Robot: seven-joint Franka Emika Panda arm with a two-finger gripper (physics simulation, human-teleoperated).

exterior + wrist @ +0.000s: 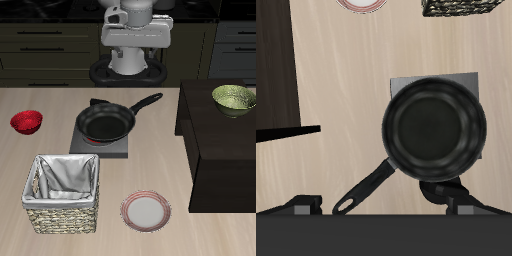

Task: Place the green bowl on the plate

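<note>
Trouble is waiting in the reach: the green bowl [233,98] is sitting on the dark cabinet [215,140], well apart from the plate [146,210] by the bench's [55,100] front edge, while the pincer [381,207], seemingly released and empty, is hanging over the frying pan [106,122], risking clipping its handle.

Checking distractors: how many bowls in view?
2. The green bowl sits on the dark cabinet top; the red bowl is on the table, beyond the basket. Basket interior partly hidden.

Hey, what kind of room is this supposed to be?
Most likely a simulated kitchen: a black frying pan sits on a small burner, with dark cabinets behind and a plate on the table.
</note>
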